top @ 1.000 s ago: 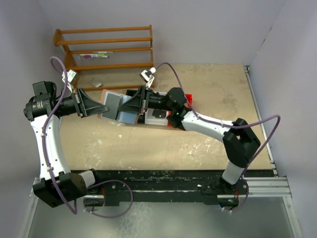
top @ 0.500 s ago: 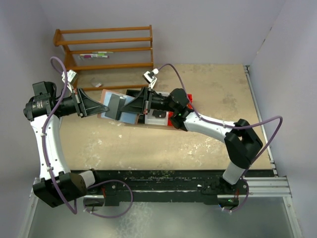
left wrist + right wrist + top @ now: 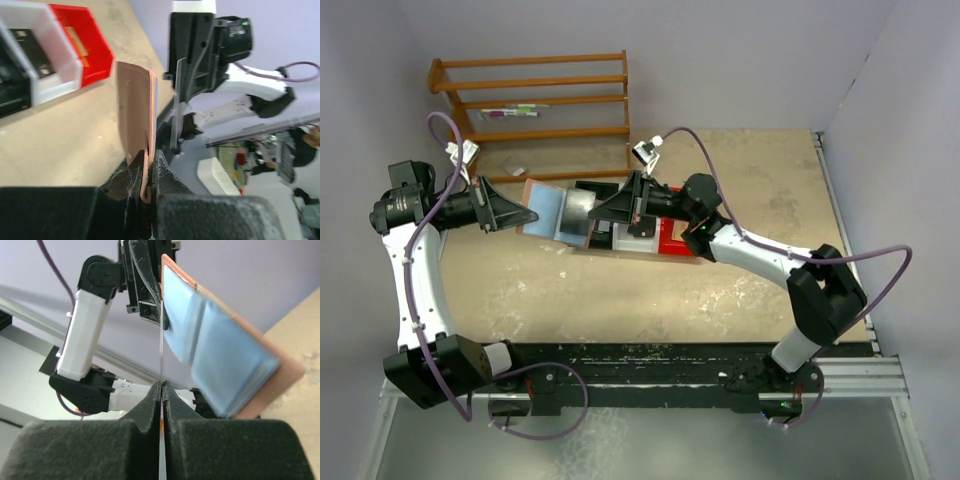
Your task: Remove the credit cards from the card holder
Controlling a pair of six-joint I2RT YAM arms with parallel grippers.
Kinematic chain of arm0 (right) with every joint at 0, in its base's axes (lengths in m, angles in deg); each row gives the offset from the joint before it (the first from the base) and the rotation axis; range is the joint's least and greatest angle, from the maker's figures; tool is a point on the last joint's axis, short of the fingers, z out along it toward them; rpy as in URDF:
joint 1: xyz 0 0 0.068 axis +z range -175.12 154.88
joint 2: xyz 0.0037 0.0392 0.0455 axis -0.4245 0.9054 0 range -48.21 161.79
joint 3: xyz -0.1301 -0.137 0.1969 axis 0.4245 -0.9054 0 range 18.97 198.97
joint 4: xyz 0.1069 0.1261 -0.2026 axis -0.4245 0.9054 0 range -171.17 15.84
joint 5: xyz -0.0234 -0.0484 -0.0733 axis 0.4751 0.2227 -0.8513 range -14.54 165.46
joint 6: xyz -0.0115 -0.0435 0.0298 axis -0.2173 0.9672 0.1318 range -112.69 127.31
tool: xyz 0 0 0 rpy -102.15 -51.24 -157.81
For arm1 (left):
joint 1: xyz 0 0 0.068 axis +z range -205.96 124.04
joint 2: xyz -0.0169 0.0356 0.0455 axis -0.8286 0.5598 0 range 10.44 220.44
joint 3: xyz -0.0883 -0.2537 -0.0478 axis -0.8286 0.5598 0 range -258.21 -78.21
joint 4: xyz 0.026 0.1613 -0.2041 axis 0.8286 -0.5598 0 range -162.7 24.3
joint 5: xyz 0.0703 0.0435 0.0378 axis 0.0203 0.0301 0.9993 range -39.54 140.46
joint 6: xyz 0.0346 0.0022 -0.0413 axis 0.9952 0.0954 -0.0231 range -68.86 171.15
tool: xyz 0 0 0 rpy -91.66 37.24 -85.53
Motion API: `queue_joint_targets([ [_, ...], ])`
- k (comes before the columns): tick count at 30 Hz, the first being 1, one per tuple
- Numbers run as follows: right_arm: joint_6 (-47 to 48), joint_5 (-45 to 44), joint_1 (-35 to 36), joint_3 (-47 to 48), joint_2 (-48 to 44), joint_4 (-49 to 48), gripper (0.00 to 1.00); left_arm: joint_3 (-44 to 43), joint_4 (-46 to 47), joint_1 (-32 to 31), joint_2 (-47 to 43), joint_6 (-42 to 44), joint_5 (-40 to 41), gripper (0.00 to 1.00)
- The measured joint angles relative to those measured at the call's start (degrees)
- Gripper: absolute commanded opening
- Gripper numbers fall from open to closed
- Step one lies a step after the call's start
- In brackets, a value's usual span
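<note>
Tan tabletop [image 3: 740,190], lavender walls [image 3: 740,60]: the left gripper [image 3: 147,170] clamps the open pinkish-brown leather card holder [image 3: 135,110], blue lining showing. The right gripper [image 3: 161,390] pinches one thin greyish plastic card [image 3: 582,207], seemingly clear of the holder; whether more cards remain inside, cannot tell.

Robotics lab test cell: plain lavender walls [image 3: 740,60], scuffed tabletop [image 3: 760,190], wooden rack [image 3: 535,132], aluminium mounting rail [image 3: 860,372].

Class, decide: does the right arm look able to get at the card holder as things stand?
Probably yes: the left pincer holds the card holder up close by, lining facing the right pincer. But that pincer is shut on a card.
</note>
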Motion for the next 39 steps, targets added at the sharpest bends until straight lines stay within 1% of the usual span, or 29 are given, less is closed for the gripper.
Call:
queue_joint_targets([
  [4,1.14,0.37,-3.43,-2.12,-2.12,3.93,0.0,0.02,3.89,0.0,-0.33,-1.62,8.31,0.0],
  [7,5.03,0.33,-6.56,-2.97,-5.03,11.15,0.0,0.02,6.12,0.0,-1.07,-2.43,13.6,0.0],
  [8,7.28,-0.02,-7.5,-2.89,-5.86,14.43,0.0,0.02,6.62,0.0,-1.36,-2.45,15.1,0.0],
  [11,16.55,-3.67,-9.6,-0.52,-7.41,28.74,0.0,-0.11,7.13,0.0,-2.21,-2.38,18.88,0.0],
  [13,23.82,-8.63,-10.36,3.32,-6.8,39.95,0.0,-0.74,7.15,0.0,-2.54,-2.25,20.52,0.0],
  [15,29.35,-13.09,-10.71,6.51,-5.42,47.98,0.0,-1.31,7.17,0.0,-2.93,-2.14,21.29,0.0],
  [19,36.44,-19.96,-11.04,9.68,-1.03,57.11,0.0,-1.92,6.86,0.0,-3.78,-1.36,21.42,0.0],
  [25,40.44,-24.79,-11.89,12.33,8.26,63.43,0.0,-3.37,4.59,0.0,-3.82,0.81,21.18,0.0],
  [30,42.16,-27.23,-12.0,17.16,15.69,66.77,0.0,-4.92,2.1,0.0,-3.82,2.75,19.74,0.0],
  [34,42.99,-29.27,-12.04,19.63,18.32,67.49,0.0,-6.14,0.42,0.0,-3.82,3.85,17.46,0.0],
  [39,43.06,-32.04,-12.09,20.11,18.82,67.43,0.01,-7.8,-2.51,0.0,-3.8,6.05,12.5,0.0],
])
